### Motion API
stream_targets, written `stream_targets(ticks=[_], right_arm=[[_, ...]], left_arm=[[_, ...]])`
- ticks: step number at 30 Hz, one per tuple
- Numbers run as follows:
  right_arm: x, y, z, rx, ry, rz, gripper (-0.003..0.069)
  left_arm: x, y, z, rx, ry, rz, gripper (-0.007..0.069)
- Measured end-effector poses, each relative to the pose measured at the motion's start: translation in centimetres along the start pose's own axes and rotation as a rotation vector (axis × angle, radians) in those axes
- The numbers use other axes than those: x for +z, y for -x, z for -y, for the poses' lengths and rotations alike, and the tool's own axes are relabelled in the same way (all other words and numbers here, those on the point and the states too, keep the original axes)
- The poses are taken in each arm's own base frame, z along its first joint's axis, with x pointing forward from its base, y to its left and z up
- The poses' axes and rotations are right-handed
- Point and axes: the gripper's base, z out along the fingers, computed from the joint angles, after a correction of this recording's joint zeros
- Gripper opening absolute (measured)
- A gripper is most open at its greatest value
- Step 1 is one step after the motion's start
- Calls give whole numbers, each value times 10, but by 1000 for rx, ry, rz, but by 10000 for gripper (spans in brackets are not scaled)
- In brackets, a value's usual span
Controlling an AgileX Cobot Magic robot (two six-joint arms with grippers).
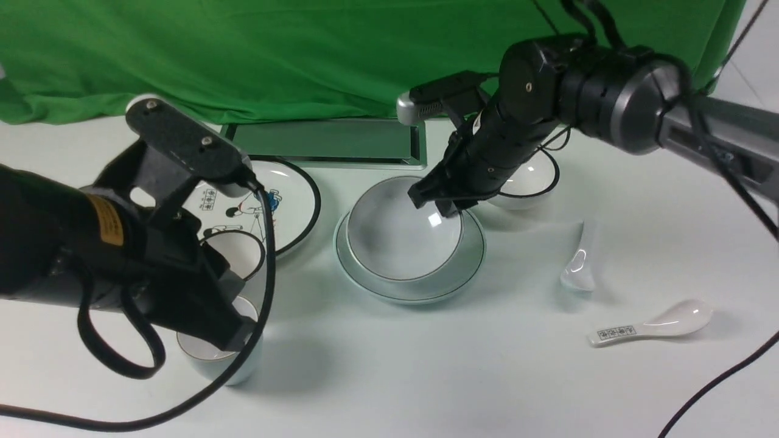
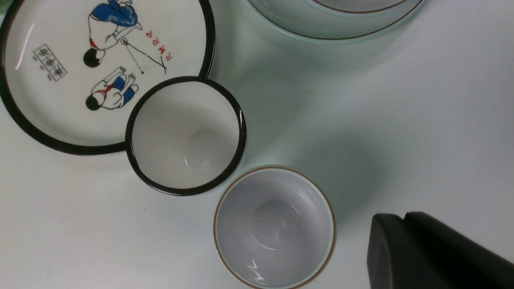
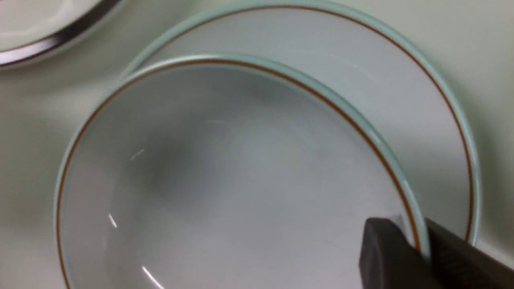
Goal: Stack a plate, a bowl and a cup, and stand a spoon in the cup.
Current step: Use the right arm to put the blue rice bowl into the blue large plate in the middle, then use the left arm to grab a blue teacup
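Observation:
The pale plate [image 1: 420,291] lies at the table's middle with the wide pale bowl [image 1: 398,240] on it, set toward its left side. My right gripper [image 1: 443,210] is shut on the bowl's far right rim, one finger inside and one outside. The right wrist view shows the gripper [image 3: 417,237], the bowl [image 3: 233,180] and the plate [image 3: 401,92]. The pale blue-green cup [image 1: 213,359] stands at the front left, partly hidden under my left gripper [image 1: 234,337]. In the left wrist view that gripper [image 2: 403,220] is shut and empty beside the cup [image 2: 275,226]. The plain white spoon [image 1: 579,261] lies to the right of the plate.
A black-rimmed cartoon plate [image 1: 292,201] and a black-rimmed cup [image 1: 240,249] sit behind the cup. A black-rimmed bowl [image 1: 535,179] stands behind my right arm. A spoon with a patterned handle [image 1: 654,325] lies at the front right. A flat framed panel [image 1: 328,143] lies by the green cloth.

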Motion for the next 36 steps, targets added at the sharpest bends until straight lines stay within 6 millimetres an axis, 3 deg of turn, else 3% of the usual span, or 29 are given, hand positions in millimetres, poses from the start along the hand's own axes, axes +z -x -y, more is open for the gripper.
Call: stream_targets(ticks=[2, 8, 14, 15, 17, 19, 21, 23, 24, 25, 26, 27, 31, 33, 36], right_arm=[[11, -2, 5, 31, -1, -17, 69], [13, 0, 8, 55, -3, 0, 97], [7, 1, 12, 61, -3, -28, 384], [6, 1, 12, 61, -3, -29, 393], [-8, 5, 13, 28, 4, -59, 472], [-26, 7, 11, -10, 12, -90, 501], [-55, 10, 8, -60, 23, -114, 510], [-79, 9, 5, -83, 27, -117, 509], [-79, 9, 5, -86, 27, -121, 508], [-98, 7, 3, -95, 26, -106, 503], [-100, 7, 3, -95, 25, -103, 501], [-117, 3, 1, -105, 24, -89, 494], [-147, -5, -4, -131, 20, -56, 477], [-166, -15, -7, -150, 19, -44, 459], [-175, -21, -8, -154, 16, -42, 444]], left_arm=[[0, 0, 0, 2, 2, 0, -29], [0, 0, 0, -16, 3, 1, -28], [0, -6, -7, -145, 81, -60, 36], [0, -6, -7, -161, 81, -64, 41], [-1, -12, -10, -200, 121, -116, 109], [-2, -15, -11, -219, 139, -150, 181], [-2, -17, -11, -238, 142, -170, 299], [-2, -17, -11, -252, 143, -175, 368], [-2, -17, -11, -255, 143, -174, 384], [-2, -17, -11, -272, 145, -178, 440], [-2, -18, -12, -274, 145, -178, 452], [0, -18, -14, -303, 147, -184, 486], [11, -27, -26, -366, 171, -206, 519], [26, -41, -38, -431, 189, -240, 518], [42, -51, -46, -479, 188, -257, 512]])
